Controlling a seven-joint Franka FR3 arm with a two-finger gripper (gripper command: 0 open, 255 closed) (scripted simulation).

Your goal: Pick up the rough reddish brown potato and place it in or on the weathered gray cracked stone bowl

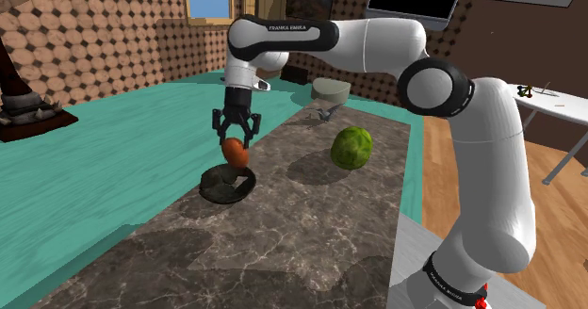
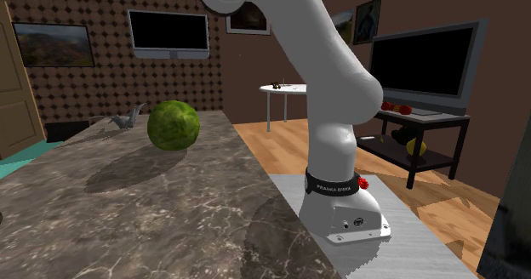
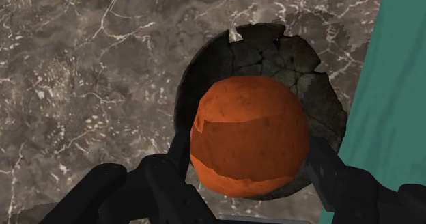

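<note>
While my gripper (image 1: 236,143) clamps the potato (image 1: 235,154) between its fingers (image 3: 329,175), I see it hanging just above the cracked bowl (image 1: 219,190), which sits at the edge of the marble counter (image 1: 311,227)

Dark veined marble counter (image 3: 82,65), cracked dull stone bowl (image 3: 300,59), matt mottled reddish potato (image 3: 246,137), glossy white arm (image 1: 490,166)

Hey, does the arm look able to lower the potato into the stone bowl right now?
Probably yes: the jaws hold the potato over the bowl, with nothing between them.
</note>
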